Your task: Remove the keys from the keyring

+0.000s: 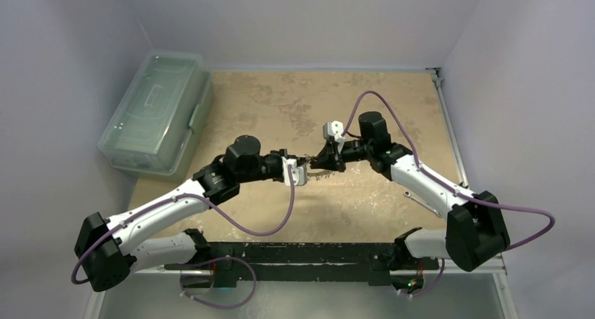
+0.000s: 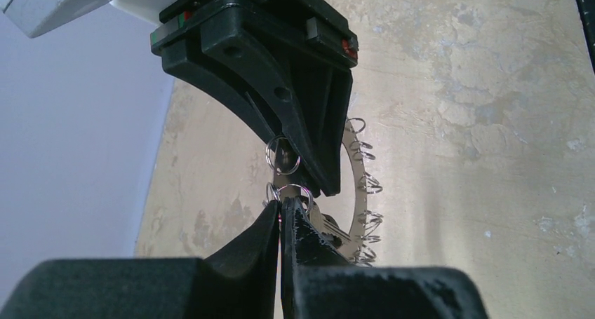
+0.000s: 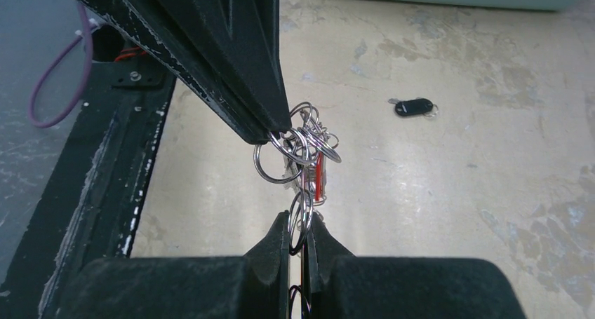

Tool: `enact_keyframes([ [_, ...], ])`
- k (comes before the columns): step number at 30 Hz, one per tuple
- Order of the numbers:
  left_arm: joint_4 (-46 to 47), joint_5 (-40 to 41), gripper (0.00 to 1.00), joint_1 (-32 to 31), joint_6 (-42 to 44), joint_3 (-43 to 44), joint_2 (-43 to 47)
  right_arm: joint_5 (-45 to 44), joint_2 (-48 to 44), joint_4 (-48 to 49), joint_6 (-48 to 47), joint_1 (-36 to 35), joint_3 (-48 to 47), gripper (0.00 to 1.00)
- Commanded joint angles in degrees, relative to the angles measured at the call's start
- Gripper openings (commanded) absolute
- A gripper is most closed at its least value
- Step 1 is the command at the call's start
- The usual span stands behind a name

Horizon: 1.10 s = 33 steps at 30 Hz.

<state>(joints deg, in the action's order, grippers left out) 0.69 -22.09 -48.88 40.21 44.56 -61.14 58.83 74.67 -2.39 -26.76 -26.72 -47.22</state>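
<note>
Two-sided hold, clear of the surface: right gripper jaws are clamping the keyring edge-on, steadying it; left gripper jaws are pinching shut on a small loop among the keys, probably setting up to work one off.

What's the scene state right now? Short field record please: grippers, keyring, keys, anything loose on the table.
left gripper: shut, pinching one of the small split rings
right gripper: shut on the keyring's flat band
keyring: held in the air between the two grippers, above the table
keys: bunched on the rings, one part red; count not readable
loose item: black tag lying on the table, apart from the bunch
bin: clear, lidded, at the far left
</note>
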Motion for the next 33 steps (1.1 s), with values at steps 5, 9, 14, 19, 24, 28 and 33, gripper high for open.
enact_keyframes([
  [5,-11.52,11.36,0.00,-0.51,-18.33,12.41,-6.74,-9.22,-1.63,5.09,-0.61,0.25,-1.52,0.00],
  [9,-20.01,14.66,0.00,-0.51,-27.38,18.97,-12.05,-11.61,-1.70,5.20,-4.06,0.21,-2.01,0.00],
  [14,-27.75,16.08,0.00,-0.51,-35.62,26.76,-17.58,-14.13,-2.06,5.33,-7.84,0.18,-2.34,0.00],
  [19,-34.16,16.34,0.00,-0.49,-40.66,31.71,-21.31,-14.50,-2.51,5.05,-10.97,0.24,-2.29,0.00],
  [24,-37.98,13.15,0.00,1.05,-45.57,34.31,-23.72,-12.79,-3.06,2.63,-16.76,0.25,-2.61,0.00],
  [28,-38.74,9.35,0.00,5.67,-49.51,34.22,-24.18,-12.21,-3.55,-0.14,-21.53,0.19,-2.19,0.00],
  [33,-39.07,-0.58,0.00,11.75,-54.61,34.34,-26.52,-10.84,-3.66,-2.10,-25.38,0.23,-1.42,0.00],
])
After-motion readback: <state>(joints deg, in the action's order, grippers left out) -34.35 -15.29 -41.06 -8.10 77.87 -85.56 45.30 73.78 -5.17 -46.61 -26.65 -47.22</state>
